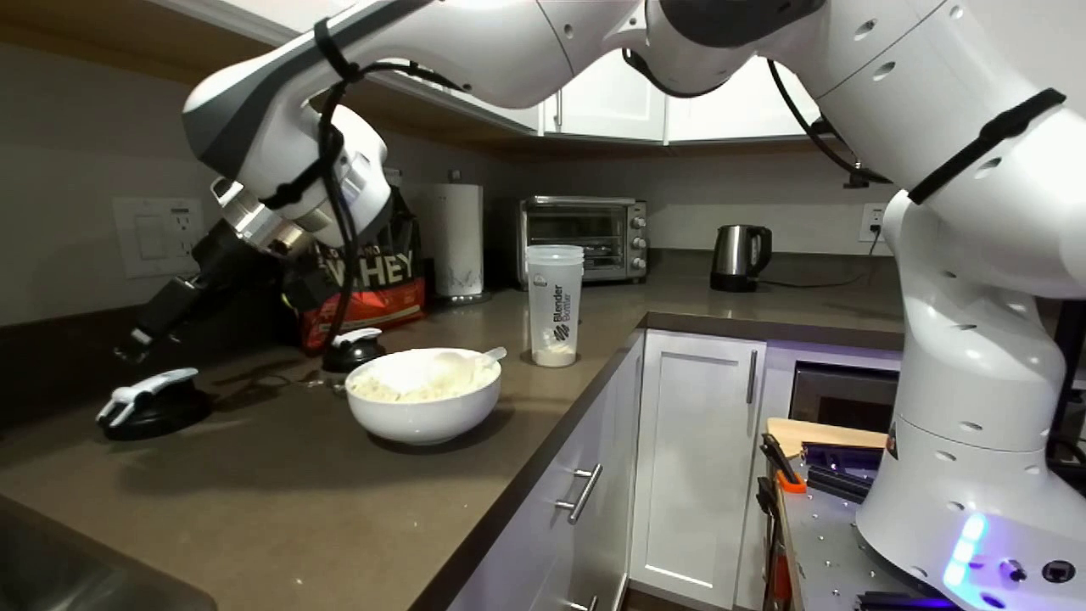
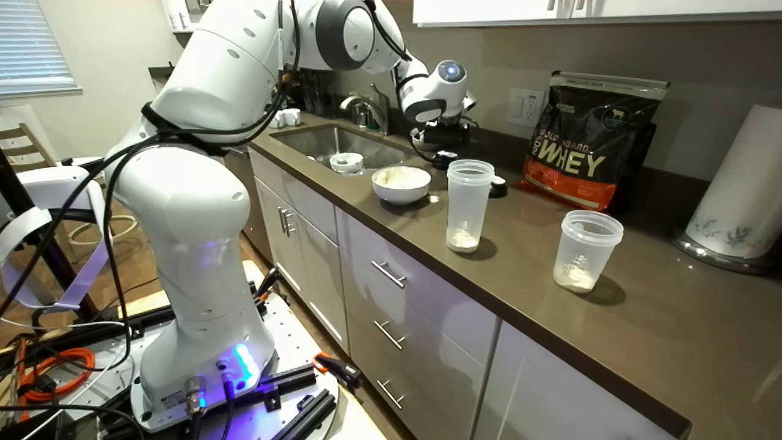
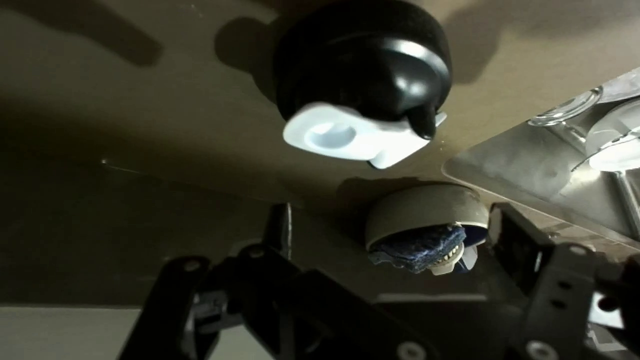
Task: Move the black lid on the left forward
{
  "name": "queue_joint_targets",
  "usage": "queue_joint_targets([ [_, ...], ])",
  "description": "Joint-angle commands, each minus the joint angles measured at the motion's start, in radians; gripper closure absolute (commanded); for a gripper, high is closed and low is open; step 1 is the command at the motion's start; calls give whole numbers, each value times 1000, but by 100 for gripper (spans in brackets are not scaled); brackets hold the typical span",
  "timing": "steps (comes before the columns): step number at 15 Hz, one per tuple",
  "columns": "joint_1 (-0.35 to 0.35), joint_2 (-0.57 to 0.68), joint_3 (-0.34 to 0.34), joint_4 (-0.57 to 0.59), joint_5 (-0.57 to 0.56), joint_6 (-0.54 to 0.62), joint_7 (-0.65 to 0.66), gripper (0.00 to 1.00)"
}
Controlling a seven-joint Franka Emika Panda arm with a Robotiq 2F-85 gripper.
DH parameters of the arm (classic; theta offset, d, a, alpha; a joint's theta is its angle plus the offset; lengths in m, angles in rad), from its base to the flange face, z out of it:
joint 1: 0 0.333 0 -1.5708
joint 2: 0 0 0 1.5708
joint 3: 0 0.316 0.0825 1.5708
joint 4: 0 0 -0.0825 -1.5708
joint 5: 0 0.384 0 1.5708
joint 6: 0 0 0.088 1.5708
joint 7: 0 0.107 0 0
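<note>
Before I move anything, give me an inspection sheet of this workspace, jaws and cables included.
Surface: brown counter, partly in shadow.
Job's things: black lid on the counter, white tab on top.
Clutter: other lid, white bowl with pale contents, whey bag, two clear cups with powder inside.
Jaws: open, nothing held, clear of the lid.
Cables: black cables strapped to the arm, sagging in places.
Surroundings: sink, toaster oven, kettle, paper towel roll.

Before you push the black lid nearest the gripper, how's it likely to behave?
The black lid probably slides rather than tips, sitting low and wide on the countertop. Being glossy, it may be slippery. Its white top piece juts out and might snag.
</note>
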Motion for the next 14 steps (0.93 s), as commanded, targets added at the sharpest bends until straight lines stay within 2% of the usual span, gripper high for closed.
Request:
queue_joint_targets([
  [1, 3, 93, 3, 114, -2, 9, 11, 0],
  [3, 6, 135, 1, 160, -3, 5, 19, 0],
  [4, -47, 158, 76, 174, -96, 30, 71, 0],
  [10, -92, 245, 163, 252, -324, 19, 223, 0],
  [14, -109, 227, 174, 232, -499, 5, 348, 0],
])
